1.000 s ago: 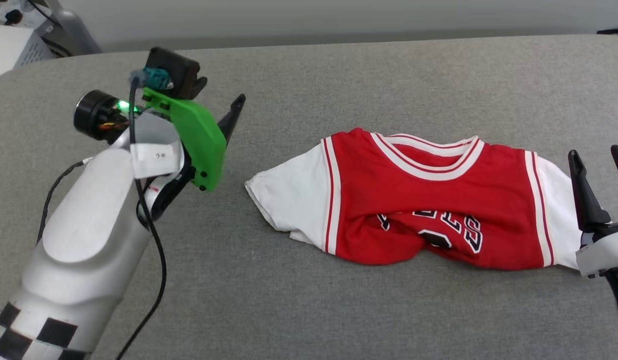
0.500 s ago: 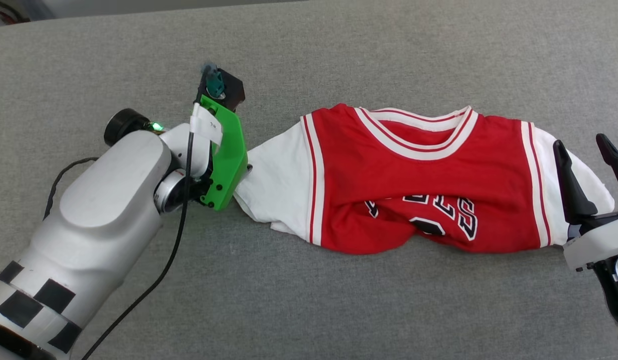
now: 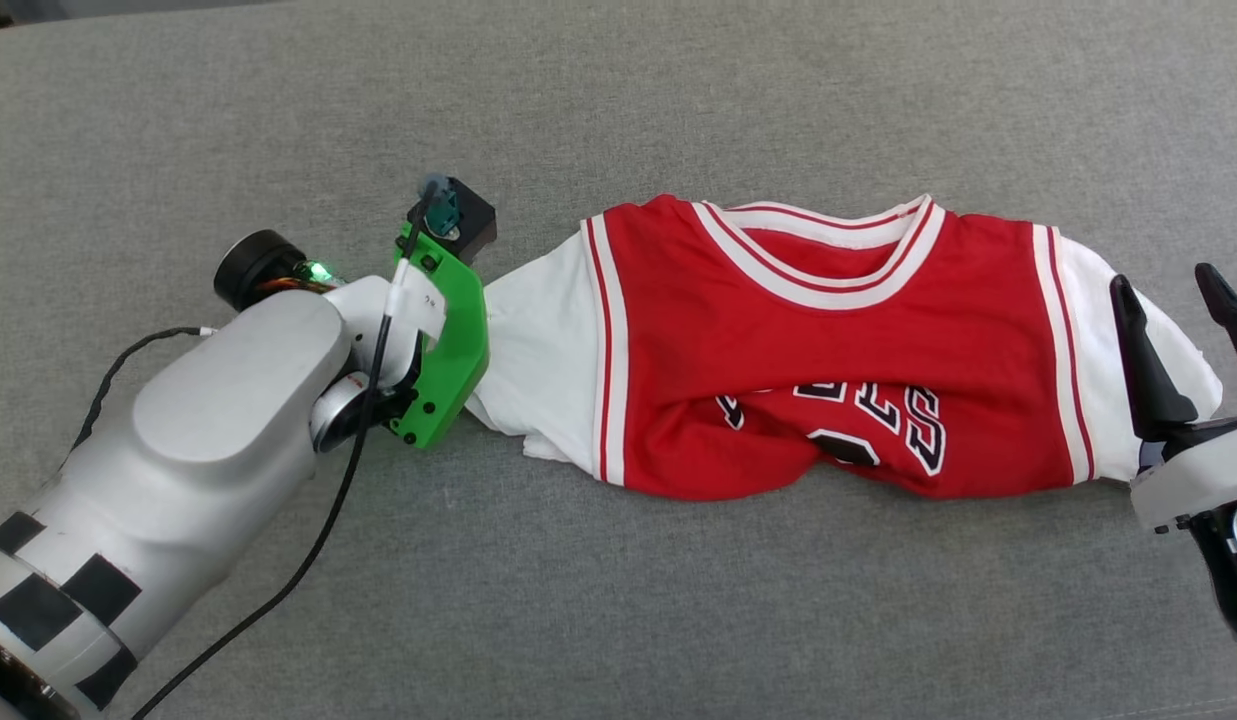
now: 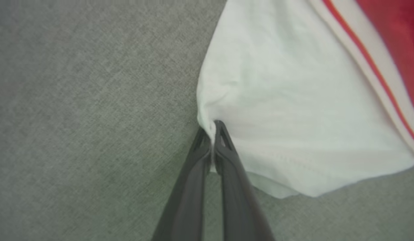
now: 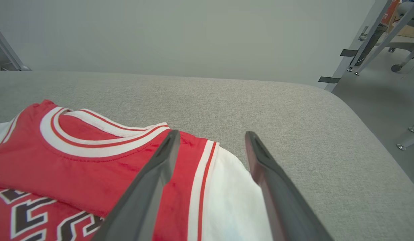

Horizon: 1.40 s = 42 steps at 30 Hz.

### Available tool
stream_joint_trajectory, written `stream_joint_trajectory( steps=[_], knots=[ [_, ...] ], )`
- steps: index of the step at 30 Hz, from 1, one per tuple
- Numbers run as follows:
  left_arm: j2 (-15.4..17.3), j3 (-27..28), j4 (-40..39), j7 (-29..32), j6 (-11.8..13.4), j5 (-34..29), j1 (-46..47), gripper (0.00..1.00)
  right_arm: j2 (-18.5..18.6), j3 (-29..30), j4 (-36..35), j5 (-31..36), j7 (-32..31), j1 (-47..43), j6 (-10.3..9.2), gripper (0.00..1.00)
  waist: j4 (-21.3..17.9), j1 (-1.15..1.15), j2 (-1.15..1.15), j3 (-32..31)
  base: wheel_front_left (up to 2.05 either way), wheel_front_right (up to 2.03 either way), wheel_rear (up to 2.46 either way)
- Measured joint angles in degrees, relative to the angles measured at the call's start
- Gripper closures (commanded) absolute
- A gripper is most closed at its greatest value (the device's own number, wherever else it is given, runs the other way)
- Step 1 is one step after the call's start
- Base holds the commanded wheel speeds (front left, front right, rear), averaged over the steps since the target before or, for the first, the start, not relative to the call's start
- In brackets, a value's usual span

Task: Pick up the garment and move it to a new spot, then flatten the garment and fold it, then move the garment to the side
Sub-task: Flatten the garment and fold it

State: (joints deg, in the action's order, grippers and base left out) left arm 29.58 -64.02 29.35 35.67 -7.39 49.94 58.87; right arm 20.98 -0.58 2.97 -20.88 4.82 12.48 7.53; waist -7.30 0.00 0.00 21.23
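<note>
Your left gripper [image 4: 213, 129] is pinched together on the red jersey [image 3: 828, 350], gripping the outer edge of the white sleeve on your left [image 3: 538, 350]. A small pucker of cloth is caught between the tips. In the head view, the green bracket [image 3: 448, 340] on that wrist sits right against the sleeve's edge.

The jersey lies front up across the grey fabric surface [image 3: 618, 90], with its collar on the far side from you. Its lower half is bunched, so the black lettering is creased.

Your right gripper [image 3: 1162, 279] has its fingers spread apart and holds nothing. It is at the other white sleeve [image 3: 1088, 330], one finger over the white cloth and one at the sleeve's outer edge. The tips do not touch the cloth.
</note>
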Motion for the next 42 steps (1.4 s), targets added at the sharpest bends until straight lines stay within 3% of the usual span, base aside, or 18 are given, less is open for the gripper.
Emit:
stream_joint_trajectory(
  steps=[3, 7, 15, 19, 22, 26, 29, 33, 34, 35, 42],
  knots=[
    [1.26, 0.41, 0.47, -5.10, -0.02, 1.22, -0.67, 1.00, 0.60, 1.27, 0.05, -0.01, -0.09, -0.12, 0.00, 0.00, 0.49, 0.00, 0.00, -1.36, 0.00, 0.00, 0.00],
    [5.28, 2.20, 1.04, -9.81, -0.02, 2.53, -1.93, 1.00, 2.68, 4.05, -0.38, -0.25, -1.12, -0.75, 0.00, 0.00, 1.55, 0.00, 0.00, -3.37, 0.00, 0.00, 0.00],
    [9.93, 4.56, -1.14, -14.10, 1.41, 3.18, -4.21, 1.00, 9.58, 4.59, -3.09, -3.56, -8.54, 0.04, 0.00, 0.00, 4.71, 0.00, 0.00, -5.65, 0.00, 0.00, 0.00],
    [11.17, 5.08, -4.33, -15.05, 2.98, 3.15, -4.74, 1.00, 15.75, -0.99, -3.14, -9.05, -20.19, 3.48, 0.00, 0.00, 5.83, 0.00, 0.00, -5.69, 0.00, 0.00, 0.00],
    [11.57, 5.13, -7.04, -15.41, 4.37, 2.98, -4.87, 1.00, 20.73, -6.56, -2.40, -16.22, -33.30, 6.09, 0.00, 0.00, 6.28, 0.00, 0.00, -5.10, 0.00, 0.00, 0.00],
    [11.67, 5.17, -10.09, -15.53, 5.67, 2.36, -4.87, 1.00, 23.83, -10.35, 0.48, -21.16, -45.59, 9.70, 0.00, 0.00, 6.66, 0.00, 0.00, -4.26, 0.00, 0.00, 0.00],
    [11.76, 5.27, -12.34, -15.52, 6.66, 1.93, -4.80, 1.00, 24.48, -13.26, 3.61, -21.74, -50.64, 12.84, 0.00, 0.00, 6.98, 0.00, 0.00, -3.33, 0.00, 0.00, 0.00],
    [11.90, 5.48, -14.45, -15.53, 7.40, 1.52, -4.70, 1.00, 23.17, -17.00, 7.80, -21.64, -52.17, 15.84, 0.00, 0.00, 7.43, 0.00, 0.00, -2.01, 0.00, 0.00, 0.00],
    [12.32, 5.71, -16.33, -15.72, 8.13, 1.35, -4.42, 1.00, 20.02, -21.74, 13.37, -21.65, -50.57, 18.67, 0.00, 0.00, 7.95, 0.00, 0.00, -0.26, 0.00, 0.00, 0.00],
    [12.38, 5.71, -16.58, -15.72, 8.14, 1.34, -4.41, 1.00, 19.53, -22.47, 14.91, -21.68, -50.03, 18.81, 0.00, 0.00, 8.04, 0.00, 0.00, 0.05, 0.00, 0.00, 0.00],
    [12.39, 5.63, -16.64, -16.08, 8.15, 1.18, -4.42, 1.00, 20.37, -28.25, 19.67, -22.24, -46.73, 20.06, -0.01, 0.00, 8.67, 0.00, -0.01, 1.08, 0.00, 0.00, 0.00]
  ],
)
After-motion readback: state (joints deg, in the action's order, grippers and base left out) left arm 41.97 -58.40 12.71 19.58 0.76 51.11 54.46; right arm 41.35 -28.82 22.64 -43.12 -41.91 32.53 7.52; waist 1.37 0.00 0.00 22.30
